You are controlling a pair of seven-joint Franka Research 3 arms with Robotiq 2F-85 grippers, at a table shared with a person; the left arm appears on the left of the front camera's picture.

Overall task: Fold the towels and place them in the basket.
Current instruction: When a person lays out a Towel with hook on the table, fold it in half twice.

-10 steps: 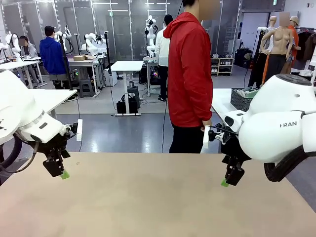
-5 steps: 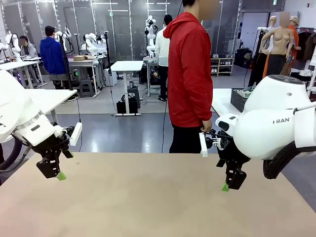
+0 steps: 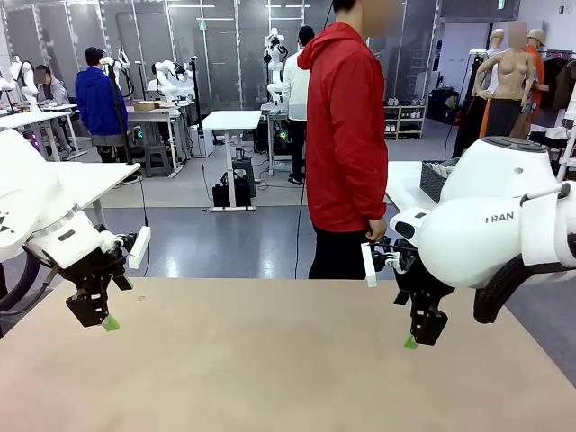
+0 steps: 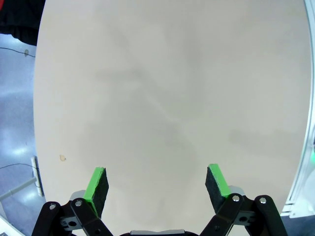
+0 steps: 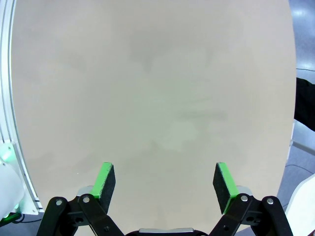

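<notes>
My left gripper (image 3: 106, 321) hangs open well above the left side of the beige table (image 3: 270, 360), its green pads (image 4: 97, 183) spread wide over bare tabletop. My right gripper (image 3: 411, 340) hangs open over the right side, and nothing lies between its pads (image 5: 221, 180). Behind my right arm, on a white side table, stands the dark mesh basket (image 3: 433, 185). The towels (image 3: 442, 167) lie bunched in its top, mint green and grey, mostly hidden by the arm.
A person in a red jacket (image 3: 346, 135) stands at the far edge of the table, turned sideways, one hand (image 3: 376, 230) hanging near my right wrist. Other people and tables stand farther back in the room.
My left gripper has turned a little in place. My right arm has shifted slightly left. Both grippers stay open.
</notes>
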